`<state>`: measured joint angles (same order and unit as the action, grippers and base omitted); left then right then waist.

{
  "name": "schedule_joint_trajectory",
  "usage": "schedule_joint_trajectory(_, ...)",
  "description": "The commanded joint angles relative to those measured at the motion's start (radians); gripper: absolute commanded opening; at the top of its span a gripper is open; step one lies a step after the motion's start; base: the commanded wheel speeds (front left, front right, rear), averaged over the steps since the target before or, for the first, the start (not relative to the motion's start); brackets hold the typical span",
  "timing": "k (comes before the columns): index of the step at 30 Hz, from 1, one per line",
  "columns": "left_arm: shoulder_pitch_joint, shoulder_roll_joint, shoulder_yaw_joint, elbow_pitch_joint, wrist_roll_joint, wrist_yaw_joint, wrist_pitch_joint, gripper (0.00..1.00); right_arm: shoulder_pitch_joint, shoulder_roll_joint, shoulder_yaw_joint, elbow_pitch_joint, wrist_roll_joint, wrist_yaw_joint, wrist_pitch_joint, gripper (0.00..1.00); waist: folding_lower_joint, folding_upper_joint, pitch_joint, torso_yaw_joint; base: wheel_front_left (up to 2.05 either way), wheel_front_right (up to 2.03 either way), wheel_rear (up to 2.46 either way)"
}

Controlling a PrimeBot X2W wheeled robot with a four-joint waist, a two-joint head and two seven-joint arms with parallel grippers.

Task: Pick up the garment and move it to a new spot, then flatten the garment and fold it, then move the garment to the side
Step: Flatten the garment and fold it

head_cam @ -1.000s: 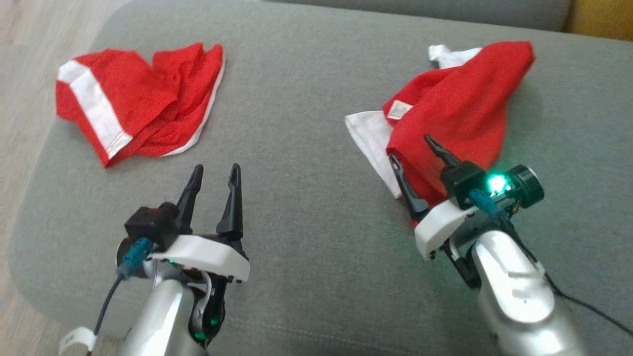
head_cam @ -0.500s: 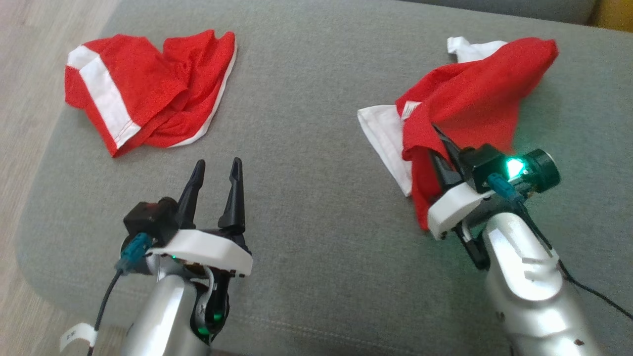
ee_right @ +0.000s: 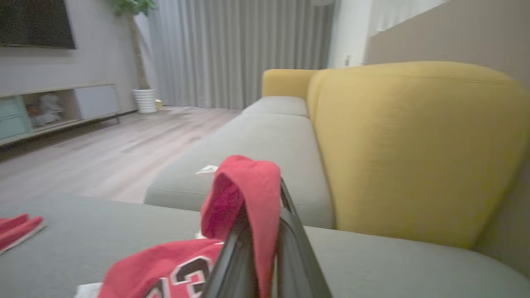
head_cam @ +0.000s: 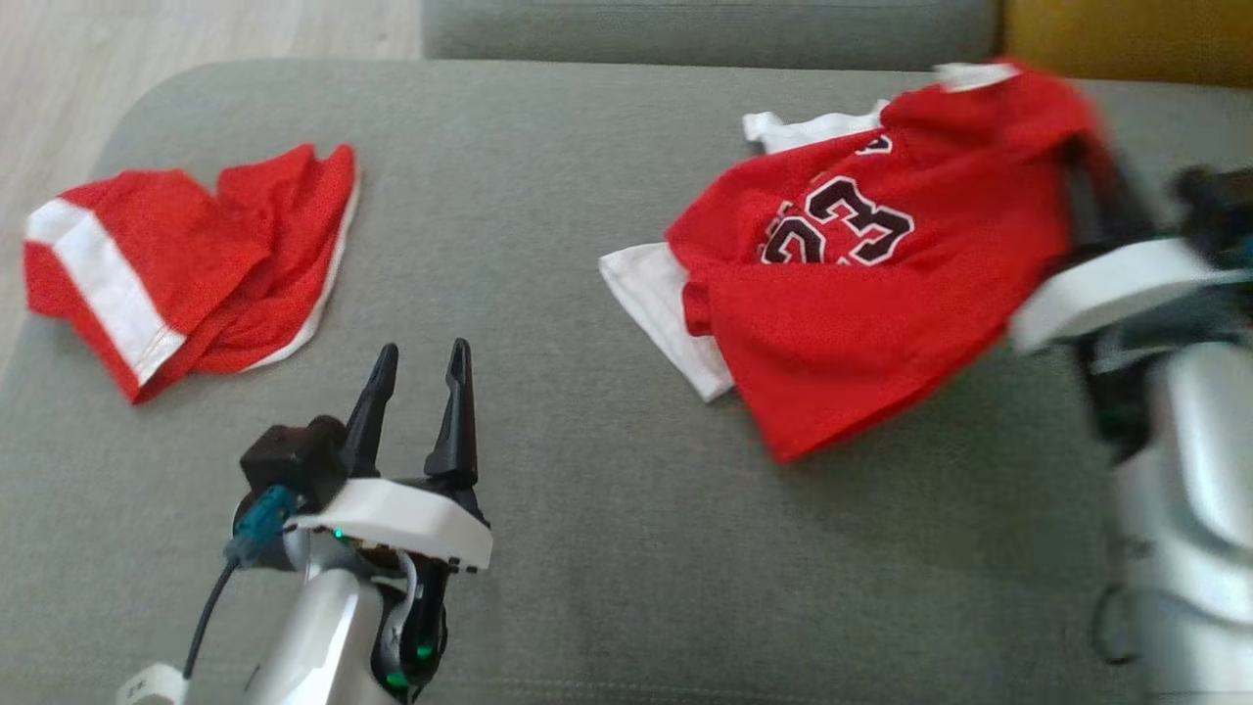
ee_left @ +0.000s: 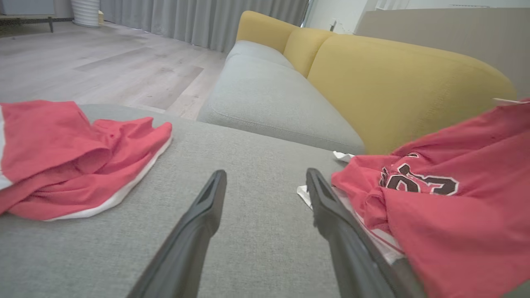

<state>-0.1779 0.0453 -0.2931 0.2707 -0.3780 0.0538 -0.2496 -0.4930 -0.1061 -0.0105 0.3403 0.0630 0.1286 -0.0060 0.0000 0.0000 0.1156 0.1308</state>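
Note:
The garment (head_cam: 852, 294), a red jersey with a black "23" and white trim, lies half spread on the grey cushion (head_cam: 587, 245). Its right end is lifted by my right gripper (head_cam: 1082, 171), which is blurred at the right edge. In the right wrist view a red fold of the garment (ee_right: 244, 186) is pinched in my right gripper (ee_right: 263, 198), which is shut on it. My left gripper (head_cam: 423, 352) hovers open and empty over the cushion's front left. In the left wrist view, my left gripper (ee_left: 266, 174) has the garment (ee_left: 447, 215) just to its right.
A second red piece with a white band (head_cam: 186, 264) lies crumpled at the cushion's left end, also visible as the red heap (ee_left: 62, 157). A yellow sofa back (ee_left: 393, 82) and its grey seat (ee_left: 269, 95) stand beyond. Wooden floor (head_cam: 245, 29) lies past the far left.
My right gripper has shut on the garment's edge and pulled it up and to the right, so the "23" now faces up. The head camera has shifted. The left gripper has moved slightly.

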Motion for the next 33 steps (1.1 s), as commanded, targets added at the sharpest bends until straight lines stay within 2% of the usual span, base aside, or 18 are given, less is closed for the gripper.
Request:
schedule_joint_trajectory(1,-0.024,0.005,0.033,-0.032,0.011,-0.003,-0.012,1.00,-0.040,-0.037,-0.040,-0.044,0.017,0.002,0.035,0.00,0.0000,0.0000,-0.002,-0.032,0.00,0.00,0.00)
schedule_joint_trajectory(2,-0.024,0.005,0.033,-0.032,0.011,-0.003,-0.012,1.00,-0.040,-0.037,-0.040,-0.044,0.017,0.002,0.035,0.00,0.0000,0.0000,-0.002,-0.032,0.00,0.00,0.00)
schedule_joint_trajectory(9,-0.044,0.005,0.023,-0.035,0.016,-0.008,-0.012,1.00,-0.079,-0.164,-0.163,0.042,-0.003,0.002,0.099,0.00,0.0000,0.0000,0.044,-0.051,0.00,0.00,0.00)
schedule_joint_trajectory(16,-0.076,0.005,0.012,-0.034,0.019,-0.013,-0.012,1.00,-0.162,-0.219,-0.251,0.187,-0.093,0.002,0.039,0.00,0.0000,0.0000,0.102,-0.050,0.00,0.00,0.00)
schedule_joint_trajectory(17,-0.080,0.005,0.013,-0.034,0.019,-0.013,-0.012,1.00,-0.180,-0.220,-0.259,0.202,-0.105,0.002,0.024,0.33,0.0000,0.0000,0.109,-0.050,0.00,0.00,0.00)
schedule_joint_trajectory(18,-0.085,0.005,0.014,-0.034,0.019,-0.013,-0.012,1.00,-0.196,-0.220,-0.259,0.218,-0.118,0.002,0.008,1.00,0.0000,0.0000,0.115,-0.050,0.00,0.00,0.00)
schedule_joint_trajectory(21,-0.096,0.005,0.015,-0.029,0.018,-0.014,-0.012,1.00,-0.227,-0.217,-0.259,0.264,-0.165,0.002,-0.023,1.00,0.0000,0.0000,0.121,-0.051,0.00,0.00,0.00)
schedule_joint_trajectory(27,-0.096,0.005,0.016,-0.020,0.010,-0.011,-0.012,1.00,-0.214,-0.163,-0.256,0.313,-0.190,0.002,-0.079,1.00,0.0000,0.0000,0.090,-0.070,0.00,0.00,0.00)
schedule_joint_trajectory(33,-0.073,0.005,0.036,-0.022,0.007,-0.005,-0.012,1.00,-0.134,-0.086,-0.201,0.269,-0.121,0.002,-0.148,1.00,0.0000,0.0000,0.024,-0.107,0.00,0.00,0.00)
